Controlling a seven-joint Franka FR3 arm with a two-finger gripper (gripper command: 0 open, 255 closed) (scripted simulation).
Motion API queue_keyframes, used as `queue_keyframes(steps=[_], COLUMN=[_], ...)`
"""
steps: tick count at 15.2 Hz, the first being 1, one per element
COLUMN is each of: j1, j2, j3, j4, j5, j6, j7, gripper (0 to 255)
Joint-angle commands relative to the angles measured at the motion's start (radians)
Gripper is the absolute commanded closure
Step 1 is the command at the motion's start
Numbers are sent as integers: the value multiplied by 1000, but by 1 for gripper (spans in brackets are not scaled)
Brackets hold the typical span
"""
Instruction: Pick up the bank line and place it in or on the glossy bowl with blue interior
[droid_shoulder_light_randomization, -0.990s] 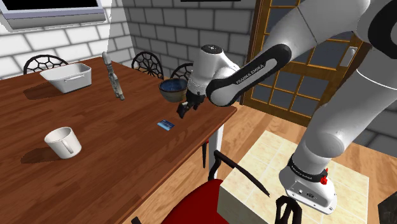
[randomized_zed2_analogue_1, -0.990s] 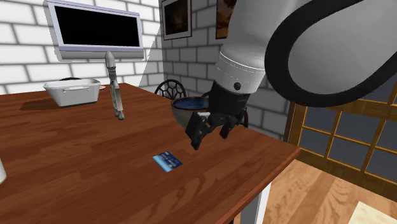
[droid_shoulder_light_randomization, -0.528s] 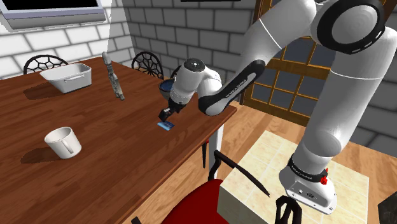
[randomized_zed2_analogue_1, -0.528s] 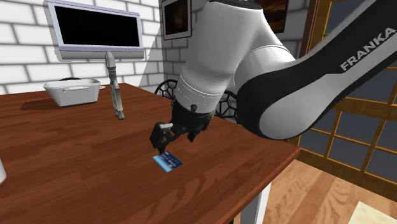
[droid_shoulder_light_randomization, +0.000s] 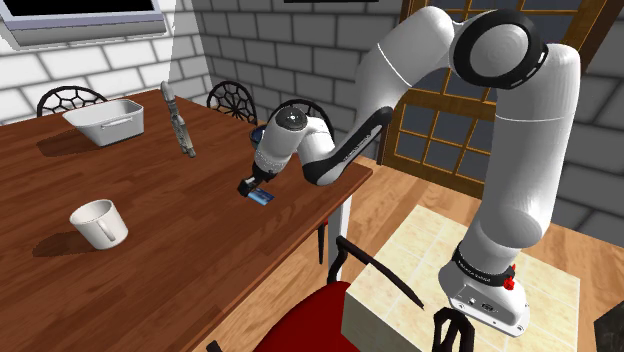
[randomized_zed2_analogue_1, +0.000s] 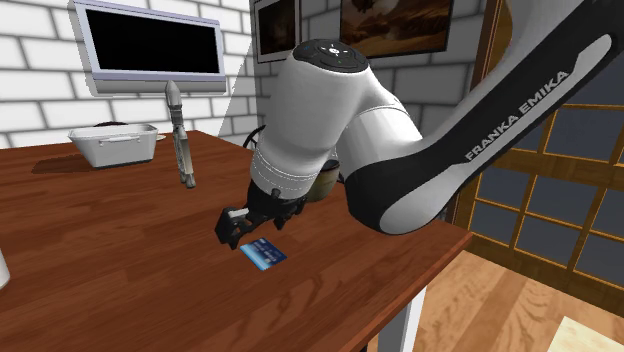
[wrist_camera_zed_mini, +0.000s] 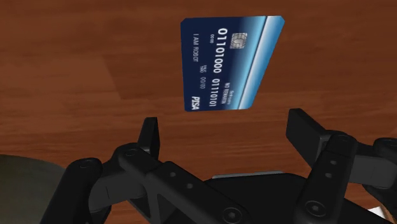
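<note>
My gripper (wrist_camera_zed_mini: 226, 127) hangs wide open, clasping nothing, close over the blue bank card (wrist_camera_zed_mini: 229, 63), which lies flat on the wooden table (wrist_camera_zed_mini: 76, 63) (no raised edge). Closing too high would, I judge, skid it away.

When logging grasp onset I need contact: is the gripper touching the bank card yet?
Apart. The wrist view shows bare table between the bank card and both fingers of the open gripper.

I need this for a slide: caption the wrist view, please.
Open black pincer poised over a dark blue bank card lying flat on the brown wooden table.
</note>
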Motion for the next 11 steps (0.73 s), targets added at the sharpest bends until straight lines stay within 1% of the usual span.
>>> queue_keyframes(steps=[1,2,9,10,11], j1=[13,16,16,16,16], j2=[31,40,40,40,40], j3=[-16,-20,-20,-20,-20], j4=[22,28,28,28,28], j5=[-35,-44,-43,-43,-43], j6=[5,7,7,7,7], j7=[27,34,33,33,33], gripper=[0,0,0,255,255])
